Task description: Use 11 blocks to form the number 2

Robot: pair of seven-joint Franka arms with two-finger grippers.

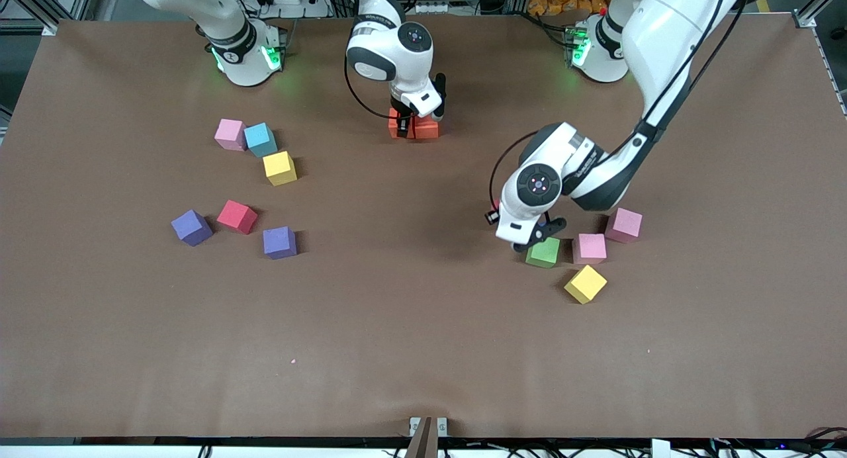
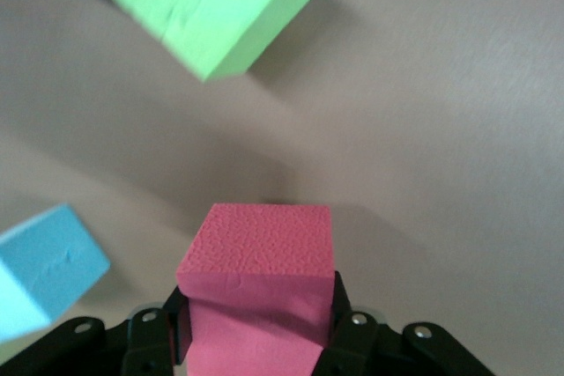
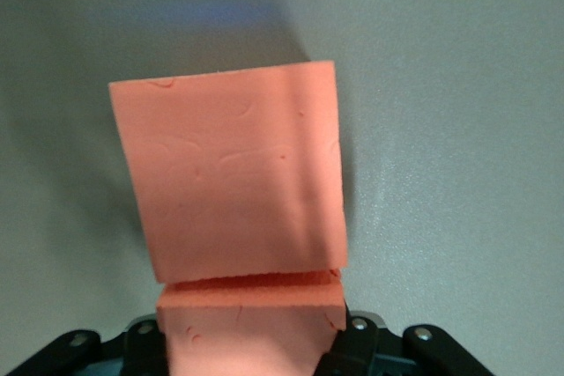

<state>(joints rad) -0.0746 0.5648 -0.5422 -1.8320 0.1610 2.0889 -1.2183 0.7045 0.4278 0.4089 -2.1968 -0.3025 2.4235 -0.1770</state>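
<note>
Blocks lie in loose groups on the brown surface (image 1: 423,352), some lower than the middle of the frame.

The right arm reaches down at the upper middle of the frame. The right gripper (image 1: 409,118) has its fingers (image 3: 145,341) pinching one orange block (image 3: 251,319), which sits pressed against a second orange block (image 1: 427,128).

The left arm bends down toward its own end of the surface, at mid height in the frame. The left gripper (image 1: 537,238) has its fingers (image 2: 352,328) clamped on a red block (image 2: 260,279); whether that block is off the surface cannot be told. A green block (image 1: 544,252) sits just beside it, with two pink blocks (image 1: 589,247) and a yellow block (image 1: 585,284) near. The left wrist view also shows a light-blue cube (image 2: 44,275) close by.

Toward the right arm's end sit a pink cube (image 1: 230,134) touching another light-blue one (image 1: 260,139), a second yellow block (image 1: 280,168), a second red block (image 1: 237,216) and two purple blocks (image 1: 192,227).
</note>
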